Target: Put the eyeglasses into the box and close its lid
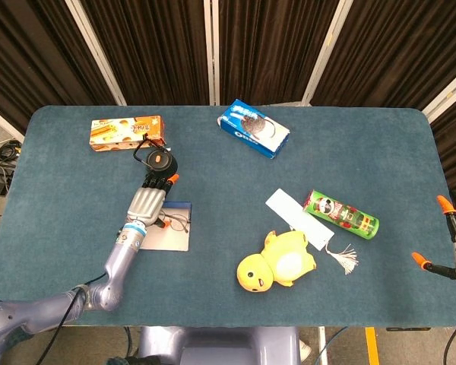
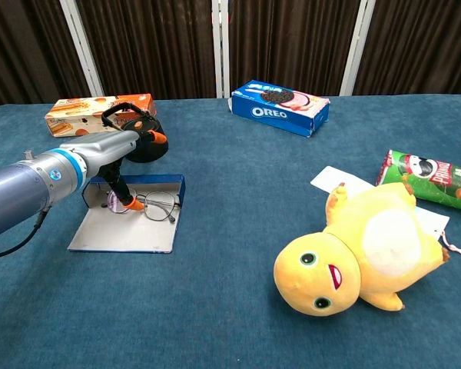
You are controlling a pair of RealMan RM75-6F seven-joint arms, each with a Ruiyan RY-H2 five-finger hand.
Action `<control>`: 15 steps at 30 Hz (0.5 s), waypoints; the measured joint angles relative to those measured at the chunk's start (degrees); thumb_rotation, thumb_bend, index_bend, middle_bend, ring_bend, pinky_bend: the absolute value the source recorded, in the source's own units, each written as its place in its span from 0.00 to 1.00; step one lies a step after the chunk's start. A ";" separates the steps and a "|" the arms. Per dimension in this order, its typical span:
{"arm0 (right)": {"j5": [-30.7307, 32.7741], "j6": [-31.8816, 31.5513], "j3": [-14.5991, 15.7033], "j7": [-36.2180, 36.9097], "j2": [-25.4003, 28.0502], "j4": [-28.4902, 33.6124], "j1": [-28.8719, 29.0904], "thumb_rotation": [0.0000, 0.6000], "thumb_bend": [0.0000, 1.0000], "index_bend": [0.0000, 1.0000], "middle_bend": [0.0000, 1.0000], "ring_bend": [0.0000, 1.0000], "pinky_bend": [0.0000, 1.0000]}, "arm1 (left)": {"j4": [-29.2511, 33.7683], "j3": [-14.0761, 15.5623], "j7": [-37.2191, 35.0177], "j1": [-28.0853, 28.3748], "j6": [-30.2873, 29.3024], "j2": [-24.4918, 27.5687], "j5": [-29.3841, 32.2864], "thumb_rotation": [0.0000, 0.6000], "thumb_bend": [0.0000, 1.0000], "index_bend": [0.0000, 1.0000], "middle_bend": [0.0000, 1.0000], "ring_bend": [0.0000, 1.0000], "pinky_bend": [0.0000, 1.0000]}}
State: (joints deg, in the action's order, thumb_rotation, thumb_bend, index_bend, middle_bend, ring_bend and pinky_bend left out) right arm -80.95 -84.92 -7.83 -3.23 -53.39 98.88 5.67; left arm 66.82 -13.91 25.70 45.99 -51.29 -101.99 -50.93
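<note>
Matt blue cloth table [image 2: 230,154]

From the head view we look steeply down on the whole table [image 1: 76,137] — all four edges show, with the curtains beyond the far one. From the chest view we look down at a slant across the table [image 2: 230,323], much closer. Both views share the Oreo box [image 1: 253,128] [image 2: 280,107], the plush duck [image 1: 276,261] [image 2: 361,254] — and the left hand [image 1: 148,201] [image 2: 127,150].
</note>
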 measured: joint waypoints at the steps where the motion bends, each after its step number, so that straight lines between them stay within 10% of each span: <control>1: 0.08 0.05 -0.01 -0.08 -0.03 -0.02 0.02 1.00 0.00 0.00 0.00 0.00 0.00 | -0.72 -0.11 -0.42 0.15 0.21 -0.28 -0.06 1.00 0.14 0.00 0.00 0.00 0.00; 15: 0.91 1.00 -0.05 -0.69 -0.41 -0.38 0.40 1.00 0.00 0.00 0.00 0.00 0.00 | -9.73 -2.31 -5.98 2.25 2.27 -3.66 -1.95 1.00 0.22 0.00 0.00 0.00 0.00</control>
State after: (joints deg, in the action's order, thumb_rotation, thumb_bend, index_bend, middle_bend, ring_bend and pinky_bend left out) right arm -80.04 -83.92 -7.88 -3.92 -53.80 98.51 6.07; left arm 57.10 -16.22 19.72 48.24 -49.03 -105.65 -52.88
